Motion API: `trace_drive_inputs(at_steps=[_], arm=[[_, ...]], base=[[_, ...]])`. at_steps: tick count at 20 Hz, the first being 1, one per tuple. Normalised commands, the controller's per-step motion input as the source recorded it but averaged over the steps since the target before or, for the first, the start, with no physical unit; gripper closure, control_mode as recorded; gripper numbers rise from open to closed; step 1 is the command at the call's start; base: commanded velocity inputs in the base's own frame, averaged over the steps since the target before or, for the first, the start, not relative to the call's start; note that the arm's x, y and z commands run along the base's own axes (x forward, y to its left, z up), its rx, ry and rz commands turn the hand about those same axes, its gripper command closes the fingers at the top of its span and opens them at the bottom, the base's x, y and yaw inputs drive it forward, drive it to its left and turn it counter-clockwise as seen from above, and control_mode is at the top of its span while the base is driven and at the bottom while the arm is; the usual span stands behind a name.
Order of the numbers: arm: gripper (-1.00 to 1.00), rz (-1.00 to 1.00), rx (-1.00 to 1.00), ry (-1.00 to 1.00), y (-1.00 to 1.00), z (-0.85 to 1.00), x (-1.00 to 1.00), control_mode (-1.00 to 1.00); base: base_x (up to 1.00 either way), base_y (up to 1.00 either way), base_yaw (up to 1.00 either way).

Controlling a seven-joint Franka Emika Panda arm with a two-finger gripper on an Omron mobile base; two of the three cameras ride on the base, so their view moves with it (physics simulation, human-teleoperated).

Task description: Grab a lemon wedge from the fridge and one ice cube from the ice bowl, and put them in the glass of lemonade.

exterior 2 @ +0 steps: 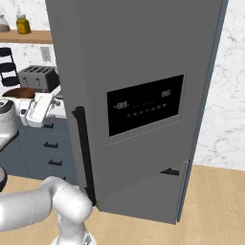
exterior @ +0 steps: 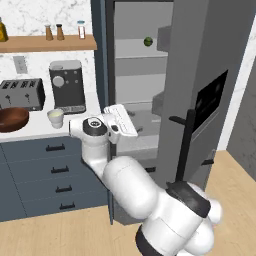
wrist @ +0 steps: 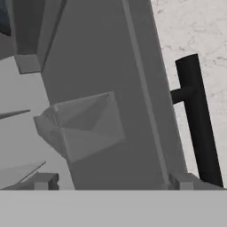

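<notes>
Fridge (exterior: 200, 65): tall dark grey appliance, long axis upright; its door is partly open and stands at an angle just to the right of the hand in the left base view, with the pale grey inside open straight ahead of the hand
Gripper (wrist: 113, 181): jaws spread wide, nothing between them; in the hand view its two small tips rise far apart at the bottom, aimed at the inner face of the door
Hand's place: at the mouth of the fridge, level with the lower shelves, seen as a white block in the left base view (exterior: 121, 120)
Door handle (wrist: 197, 119): black bar, running lengthwise along the door's edge, just to the right of the fingertips in the hand view
Door bin (wrist: 82, 126): grey box on the inner door face, ahead of the tips and a little left
Dark green round fruit (exterior: 148, 41): on an upper shelf, well above the hand
Lemon wedge: I cannot make it out on any shelf
Ice bowl (exterior: 12, 119): reddish-brown, on the counter well to the left of the hand
Glass of lemonade (exterior: 55, 118): small pale cup, upright, between the bowl and the hand, just in front of the coffee machine (exterior: 67, 86)
Toaster (exterior: 21, 93): behind the bowl
Right base view: the door's outer face with the black display panel (exterior 2: 145, 111) stands in the way of the fridge's inside
</notes>
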Motion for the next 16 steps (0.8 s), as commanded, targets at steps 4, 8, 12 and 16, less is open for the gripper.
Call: trace_drive_inputs(at_steps=[4,8,12,16], arm=[[-1.0,-0.31,0.0,0.0,-0.94,0.0,0.25,-1.0],[-1.0,-0.22,0.02,0.0,-1.0,0.0,-0.01,-1.0],[-1.0,-0.15,0.07,-0.04,-1.0,0.0,-0.38,-1.0],[-1.0,-0.08,0.12,-0.12,-1.0,0.16,-0.86,-1.0]], base=[[0.0,0.0,0.0],[0.0,0.0,0.0],[0.0,0.0,0.0],[0.0,0.0,0.0]])
